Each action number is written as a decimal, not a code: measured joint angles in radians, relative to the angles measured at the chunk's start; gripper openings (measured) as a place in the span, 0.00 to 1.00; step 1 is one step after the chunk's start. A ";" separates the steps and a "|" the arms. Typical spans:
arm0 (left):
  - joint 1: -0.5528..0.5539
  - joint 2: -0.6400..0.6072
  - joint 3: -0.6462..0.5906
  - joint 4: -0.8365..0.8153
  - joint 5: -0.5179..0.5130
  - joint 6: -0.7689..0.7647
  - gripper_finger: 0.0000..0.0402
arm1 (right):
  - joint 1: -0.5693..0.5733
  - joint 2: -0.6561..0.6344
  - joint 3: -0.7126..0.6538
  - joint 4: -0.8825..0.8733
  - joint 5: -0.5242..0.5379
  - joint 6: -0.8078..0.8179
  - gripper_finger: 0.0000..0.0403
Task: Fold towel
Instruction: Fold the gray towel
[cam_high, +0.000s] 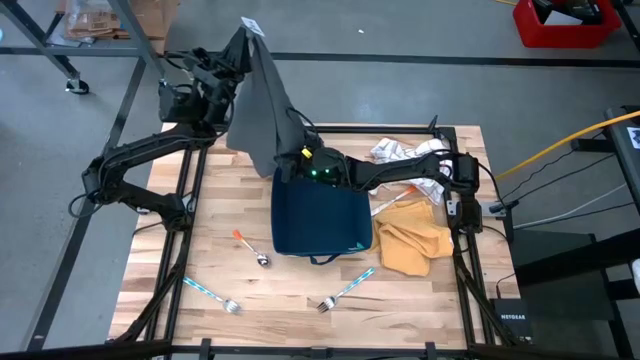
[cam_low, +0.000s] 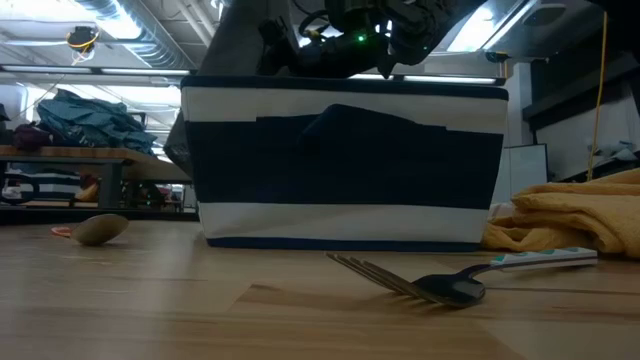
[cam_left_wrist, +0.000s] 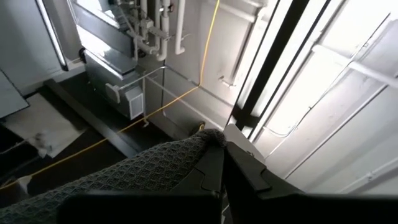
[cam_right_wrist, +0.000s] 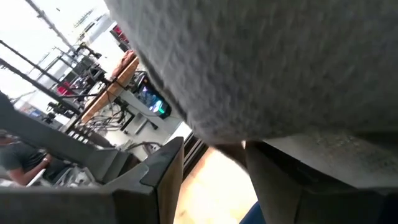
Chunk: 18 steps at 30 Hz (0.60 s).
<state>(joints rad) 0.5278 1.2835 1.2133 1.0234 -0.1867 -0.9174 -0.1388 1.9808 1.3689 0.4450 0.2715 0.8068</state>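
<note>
Pinched tight on the top corner of the grey towel (cam_high: 262, 95), my left gripper (cam_high: 243, 35) holds it high above the table's far left edge; the left wrist view shows the weave (cam_left_wrist: 155, 165) caught between my closed fingers (cam_left_wrist: 214, 171). My right gripper (cam_high: 300, 152) sits at the towel's lower edge, just above the navy bag (cam_high: 320, 218), fingers spread; in the right wrist view the towel (cam_right_wrist: 273, 68) hangs across them, with one finger (cam_right_wrist: 163, 171) clear of the cloth, so I judge nothing is gripped there yet. The towel hangs as a long drape from my left fingers down toward the bag, not on the table (cam_high: 290, 300) at all. The main risk is closing my right fingers on a bunched fold instead of a true corner, which would skew the fold. Pulling the arms apart before that grip is firm could drag the cloth out of my left pinch, since only a small bit is held. The hem may also drop into the open bag or snag on its rim when I lower. The yellow cloth (cam_high: 415, 247), spoon (cam_high: 254, 250) and forks (cam_high: 345, 290) crowd the landing space.
</note>
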 joint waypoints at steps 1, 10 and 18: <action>0.000 0.000 0.000 0.010 0.000 0.000 0.00 | 0.000 0.000 0.000 0.000 -0.006 0.000 0.44; -0.004 0.000 0.000 0.025 0.000 0.000 0.00 | 0.001 0.024 0.000 0.039 -0.075 0.000 0.44; -0.004 0.000 0.000 0.037 0.017 -0.003 0.00 | 0.001 0.098 0.055 0.060 -0.073 0.002 0.44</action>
<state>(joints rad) 0.5240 1.2835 1.2137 1.0609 -0.1697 -0.9207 -0.1379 2.0789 1.4243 0.5054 0.1983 0.8090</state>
